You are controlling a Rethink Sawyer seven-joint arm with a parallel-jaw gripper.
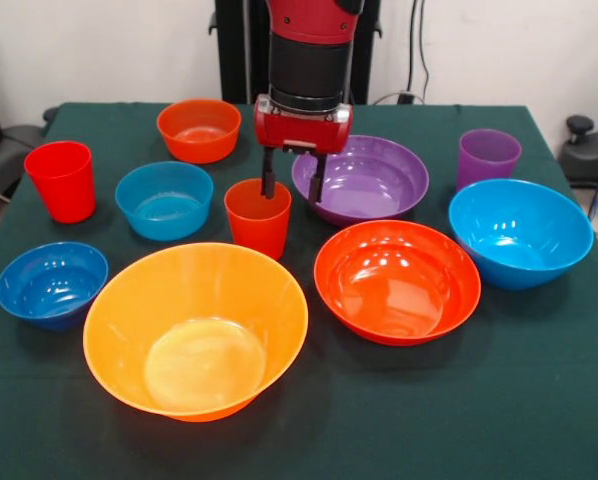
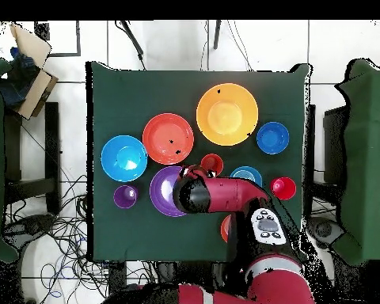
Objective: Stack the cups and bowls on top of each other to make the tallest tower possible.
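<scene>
The hand point(image 1: 293, 186) hangs open, holding nothing, one finger dipping inside the upright orange-red cup's point(image 1: 258, 220) rim directly below.

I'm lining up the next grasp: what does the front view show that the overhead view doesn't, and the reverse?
Front only: the gripper fingers straddle the orange-red cup's right rim, one inside, one to the right, and the small orange bowl shows whole. Overhead only: the whole table outline and the arm lying across that small orange bowl. Both: nothing stacked yet; the big yellow-orange bowl sits empty.
</scene>
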